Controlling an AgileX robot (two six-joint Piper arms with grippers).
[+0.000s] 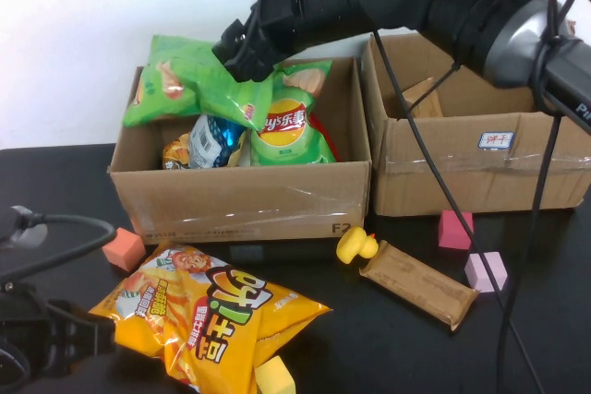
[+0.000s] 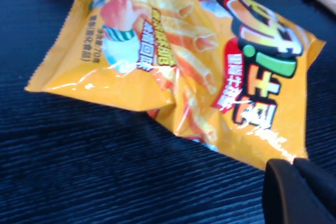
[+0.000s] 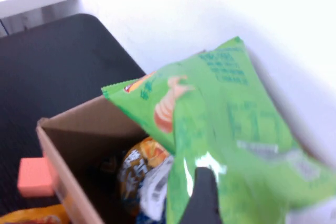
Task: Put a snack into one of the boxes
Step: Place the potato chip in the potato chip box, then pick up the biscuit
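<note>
Nearest the camera, the left tool (image 1: 69, 339) hangs above the black worktop (image 1: 55, 182), just beside the near corner of a yellow snack bag (image 1: 208, 316); whether it is spread or pressed together I cannot tell. Further right, the right tool (image 1: 247, 54) hangs over the left box (image 1: 240, 198), still open and starting to close on a green snack bag (image 1: 194, 80) at its edge. That bag looks light, soft and crinkly, probably slippery, so an edge pinch suits it. Its long axis runs sideways from the tool, tilting down over the snacks already inside. Beyond the tool's right stands the right box (image 1: 471, 173).
</note>
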